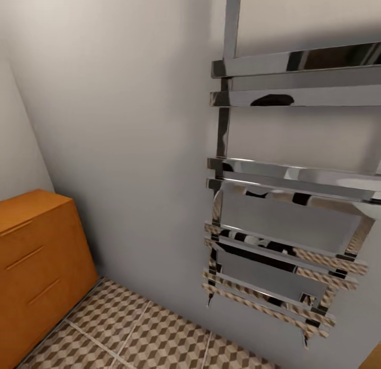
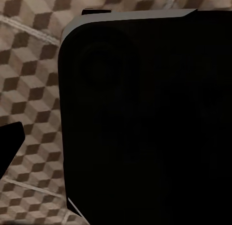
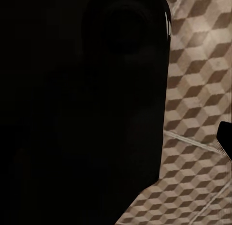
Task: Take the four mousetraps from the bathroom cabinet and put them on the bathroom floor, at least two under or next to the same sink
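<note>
1. Black robot body (image 2: 145, 118) blocks most of the left wrist view; whether the left gripper is open or closed cannot be told.
2. Right wrist view is likewise blocked (image 3: 82, 109); its gripper's state cannot be told.
3. Cube-patterned bathroom floor (image 2: 29, 89) lies beyond both.
4. Head view: orange cabinet (image 1: 37, 252) at left, chrome towel rail (image 1: 280, 210) on the wall at right; no mousetraps seen.

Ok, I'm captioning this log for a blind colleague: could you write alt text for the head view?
A chrome ladder-style towel rail hangs on a pale grey wall at the right of the picture. At the lower left stands an orange-brown wooden cabinet with drawer fronts, and below it runs the bathroom floor, tiled in a brown and beige cube pattern.
</note>
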Controlling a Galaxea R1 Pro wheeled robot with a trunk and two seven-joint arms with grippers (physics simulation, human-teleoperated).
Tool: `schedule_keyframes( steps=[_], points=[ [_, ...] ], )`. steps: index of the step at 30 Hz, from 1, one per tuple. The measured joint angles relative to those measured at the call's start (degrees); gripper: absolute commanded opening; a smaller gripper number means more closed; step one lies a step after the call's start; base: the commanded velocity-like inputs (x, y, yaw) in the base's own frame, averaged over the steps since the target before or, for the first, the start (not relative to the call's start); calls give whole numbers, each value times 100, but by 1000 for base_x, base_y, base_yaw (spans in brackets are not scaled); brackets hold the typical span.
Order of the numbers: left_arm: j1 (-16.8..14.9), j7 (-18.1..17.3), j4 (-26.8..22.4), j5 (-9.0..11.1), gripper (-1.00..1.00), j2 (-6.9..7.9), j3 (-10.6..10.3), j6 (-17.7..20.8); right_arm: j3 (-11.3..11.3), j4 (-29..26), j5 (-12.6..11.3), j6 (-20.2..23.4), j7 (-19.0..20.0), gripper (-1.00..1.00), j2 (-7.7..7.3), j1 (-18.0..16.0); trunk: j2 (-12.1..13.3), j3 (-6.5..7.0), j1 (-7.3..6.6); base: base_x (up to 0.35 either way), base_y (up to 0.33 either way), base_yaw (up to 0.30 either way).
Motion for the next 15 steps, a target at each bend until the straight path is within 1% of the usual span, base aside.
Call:
schedule_keyframes(
  steps=[15],
  points=[
    [0, 0, 0, 76, 100, 0, 1, 0, 0, 0, -4, 0, 0, 100, -1, 0, 0, 0, 0, 0, 0, 275]
  ],
)
